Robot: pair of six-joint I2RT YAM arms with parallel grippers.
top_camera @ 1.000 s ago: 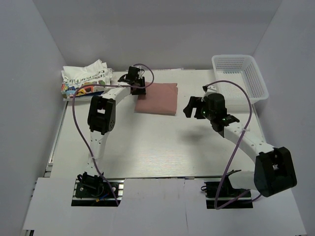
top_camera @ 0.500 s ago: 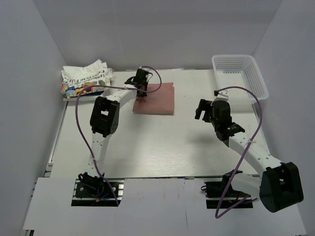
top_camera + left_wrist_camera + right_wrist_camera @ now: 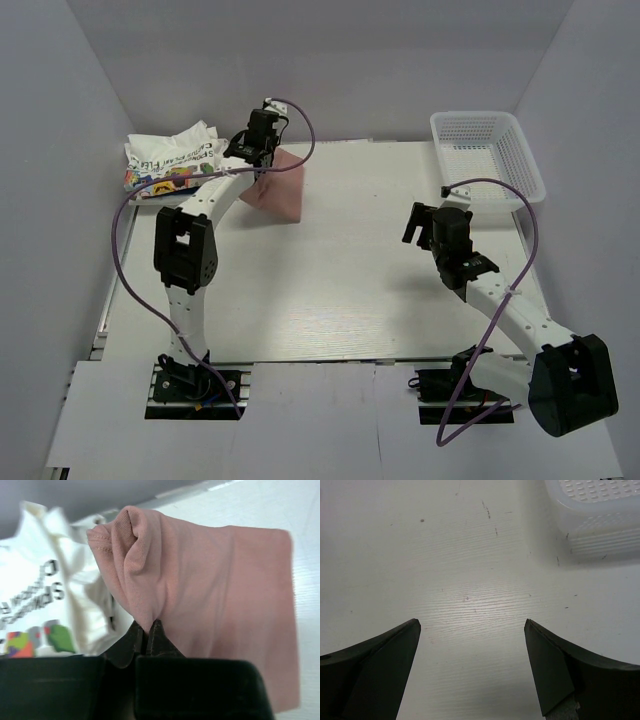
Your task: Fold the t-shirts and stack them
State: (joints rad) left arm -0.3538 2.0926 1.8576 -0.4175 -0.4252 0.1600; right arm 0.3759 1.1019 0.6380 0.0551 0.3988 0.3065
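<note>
At far left, left gripper [image 3: 147, 629] pinches pink tee [image 3: 220, 590]; right gripper [image 3: 472, 626] gapes; lettering [image 3: 42, 592] on white tee [image 3: 30, 540] seems illegible.

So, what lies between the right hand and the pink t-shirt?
Only bare table, seen in the top view; the right hand is open, the pink t-shirt pinched in the left hand.

The left gripper [image 3: 147, 630] has its two dark fingertips pressed together on a bunched edge of the pink t-shirt [image 3: 215, 590]. Above the pinch the ribbed cloth puckers into a soft fold with a stitched hem on its left; the rest spreads smooth to the right. Just behind it, on the left, lies the white t-shirt [image 3: 40, 580], crumpled, showing dark lettering [image 3: 35, 600] and a patch of colourful print [image 3: 30, 642]. The white table [image 3: 270, 505] shows top right, under a grey wall [image 3: 75, 492].
</note>
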